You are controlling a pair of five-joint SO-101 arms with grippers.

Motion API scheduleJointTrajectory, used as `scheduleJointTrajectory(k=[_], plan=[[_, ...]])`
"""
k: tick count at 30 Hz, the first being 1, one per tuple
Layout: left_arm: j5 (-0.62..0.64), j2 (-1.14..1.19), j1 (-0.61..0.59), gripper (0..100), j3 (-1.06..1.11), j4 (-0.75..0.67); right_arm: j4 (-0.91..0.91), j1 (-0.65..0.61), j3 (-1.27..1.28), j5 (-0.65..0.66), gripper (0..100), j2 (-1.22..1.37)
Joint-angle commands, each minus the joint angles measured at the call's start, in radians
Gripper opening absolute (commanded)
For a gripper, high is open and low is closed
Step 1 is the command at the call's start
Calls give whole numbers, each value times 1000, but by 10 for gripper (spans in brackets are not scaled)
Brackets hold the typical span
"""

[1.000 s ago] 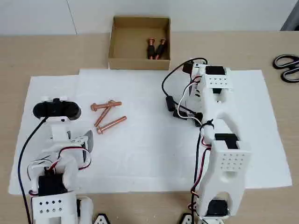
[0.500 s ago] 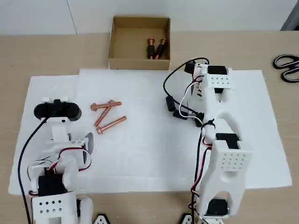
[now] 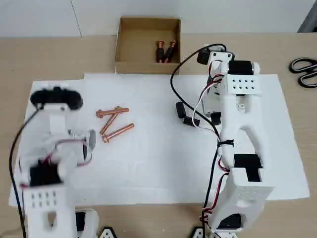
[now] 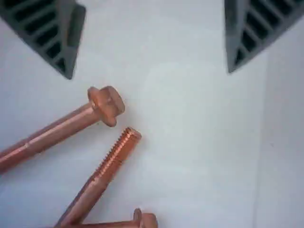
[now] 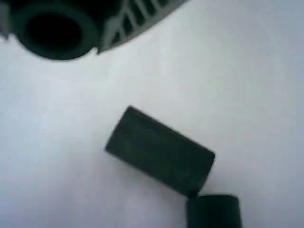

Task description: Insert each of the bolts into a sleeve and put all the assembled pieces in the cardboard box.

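Three bolts (copper-coloured, with flanged heads) lie loose on the white sheet, left of its centre. Two of them meet at one end and the third lies just beside them. In your left wrist view, one bolt head lies near the threaded tip of another, and the two are not touching.

Right of centre you find the black sleeves on the sheet beside the right arm. In the right wrist view, one sleeve lies on its side and a second is at its end.

The box stands on the table just beyond the sheet's far edge. Two assembled pieces lie side by side in its right part.

Your left gripper hangs over the sheet just beside the bolts, its jaws spread wide and holding nothing. Your right gripper is above the sleeves. A dark hollow round end sits against it, and you cannot tell whether the gripper is open or closed.

Scissors lie at the table's right edge, well apart from the rest.
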Motion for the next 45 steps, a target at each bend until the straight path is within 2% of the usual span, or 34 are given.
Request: scheduleJointTrajectory(k=[1, 4, 10, 14, 24, 29, 37, 45], plan=[[23, 241, 17, 195, -199, 5, 12, -1, -11, 11, 4, -67], [-61, 405, 72, 195, -283, 5, 12, -1, -11, 11, 4, -68], [-78, 666, 155, 195, -404, -3, 24, 1, -11, 11, 4, -68], [-117, 809, 157, 195, -481, -64, 24, -1, -11, 11, 4, -67], [-117, 1103, 152, 195, -575, -172, 24, -1, -11, 11, 4, -67], [-115, 1160, 157, 189, -579, -218, 24, -1, -11, 11, 4, -67], [-115, 1163, 157, 64, -579, -227, 24, -1, -9, 11, 4, -65], [-115, 1155, 236, 58, -579, -192, 24, -1, -9, 11, 4, -65]])
